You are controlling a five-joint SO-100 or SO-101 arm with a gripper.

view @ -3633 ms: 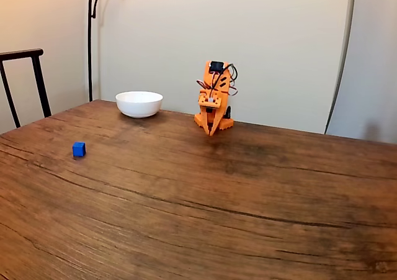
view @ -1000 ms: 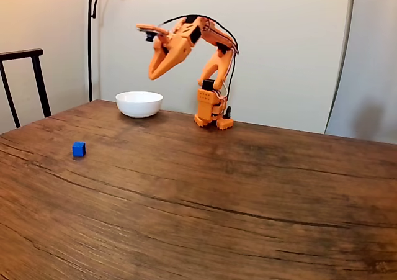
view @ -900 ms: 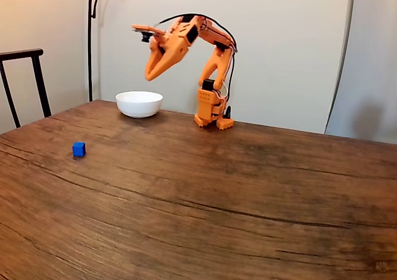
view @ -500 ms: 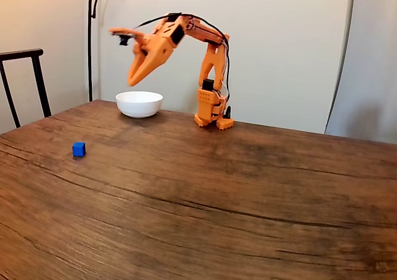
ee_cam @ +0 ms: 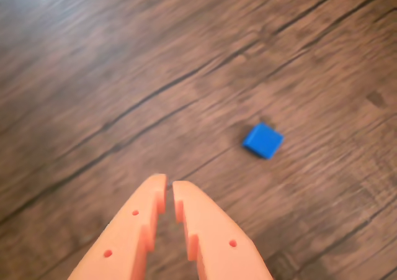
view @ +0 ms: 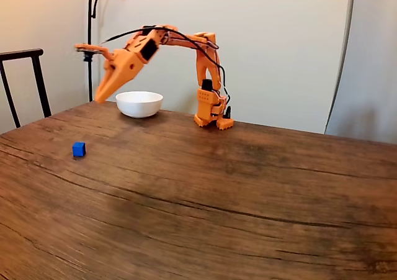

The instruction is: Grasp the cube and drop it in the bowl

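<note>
the cube sits flat on the wooden table, alone toward the left side in the fixed view, with bare wood all around it and the table's left edge not far off at its 11 o'clock. it has no long axis; in the wrist view the cube is turned so one corner points toward 5 o'clock. the bowl stands upright near the far edge, at about 1 o'clock from the cube and well apart from it. the arm reaches out from its base at 3 o'clock of the bowl, and the gripper hangs in the air just left of the bowl's rim, tips angled down toward 7 o'clock. in the wrist view the gripper has its fingers nearly pressed together with a thin slit between them, holding nothing, and the cube lies at their 2 o'clock, apart.
</note>
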